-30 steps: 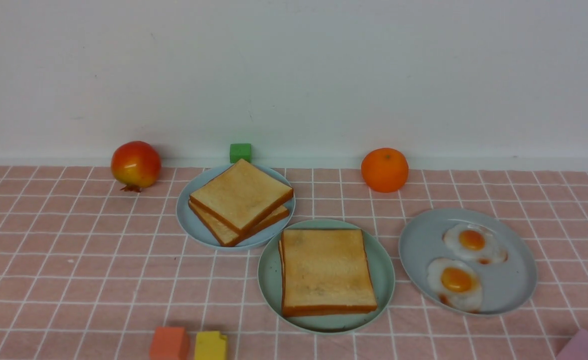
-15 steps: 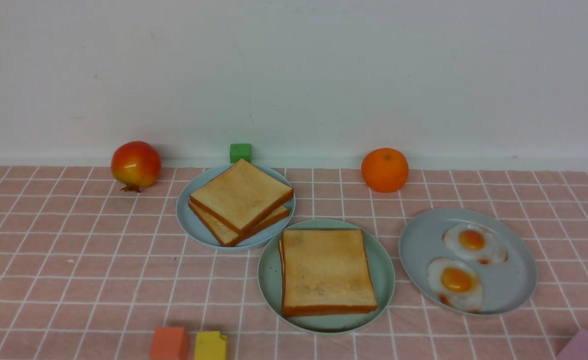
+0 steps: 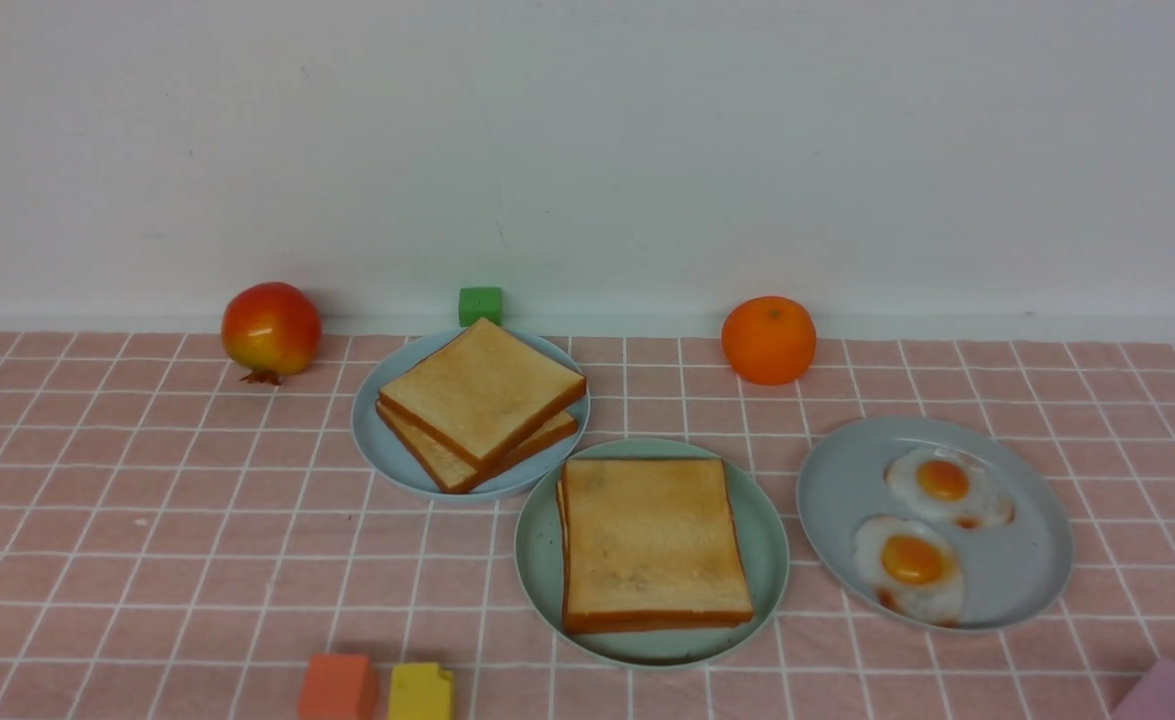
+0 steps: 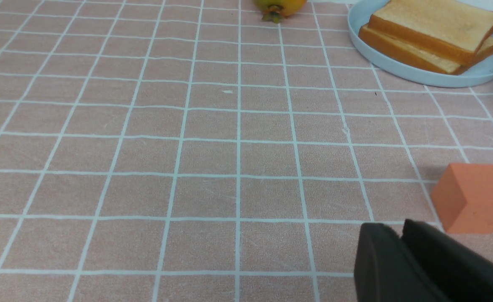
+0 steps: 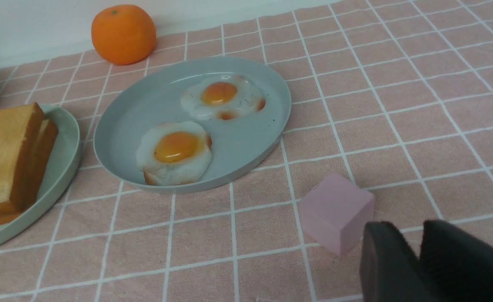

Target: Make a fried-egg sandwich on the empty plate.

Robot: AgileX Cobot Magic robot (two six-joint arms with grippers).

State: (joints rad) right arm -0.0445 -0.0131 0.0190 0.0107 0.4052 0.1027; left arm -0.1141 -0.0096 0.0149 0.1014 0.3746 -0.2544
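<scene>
Sandwich (image 3: 655, 540) sits stacked on green plate (image 3: 772, 525), centre of front frame; egg between slices not visible. Left gripper (image 4: 401, 237) fingers nearly together, empty. Right gripper (image 5: 418, 239) fingers narrow gap, empty. Judgement: task near done; keep both arms clear of stack, no nudging.

Matt checked cloth (image 3: 147, 520) lies under the smooth plastic-looking mint-green plate (image 3: 539, 560).
</scene>
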